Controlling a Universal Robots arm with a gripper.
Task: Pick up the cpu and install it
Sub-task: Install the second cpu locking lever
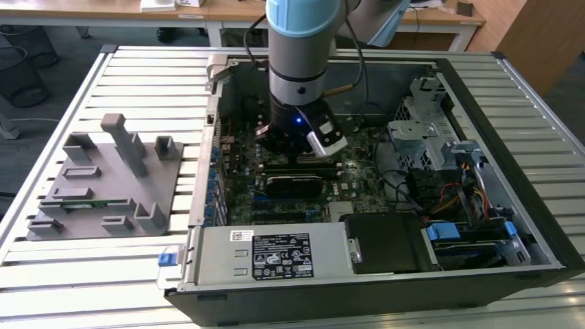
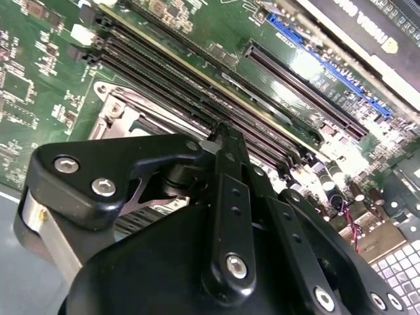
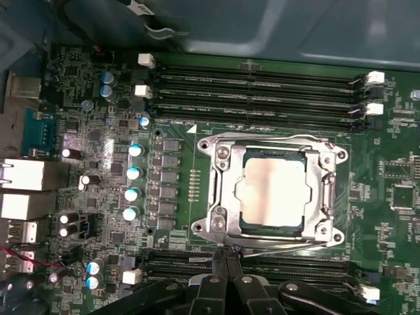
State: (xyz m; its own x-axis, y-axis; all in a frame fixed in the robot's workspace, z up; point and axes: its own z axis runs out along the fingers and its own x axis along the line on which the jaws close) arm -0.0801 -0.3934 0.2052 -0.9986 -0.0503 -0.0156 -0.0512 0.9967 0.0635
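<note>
The cpu (image 3: 272,192), a flat silver square, lies seated inside the metal socket frame (image 3: 222,197) on the green motherboard in the first wrist view. My gripper (image 3: 226,252) hangs just beside the socket's edge, where a thin metal lever (image 3: 289,245) runs along the frame. Its black fingers (image 2: 222,141) are shut together with nothing between them. The exterior view has the arm (image 1: 297,82) reaching down into the open computer case, with the gripper (image 1: 289,149) low over the board.
Rows of memory slots (image 3: 262,85) flank the socket on both sides. Capacitors (image 3: 133,172) stand near it. The case holds a power supply (image 1: 274,253) and drive cages (image 1: 429,137). Beside the case, a grey fixture (image 1: 109,178) carries a green memory stick (image 1: 87,203).
</note>
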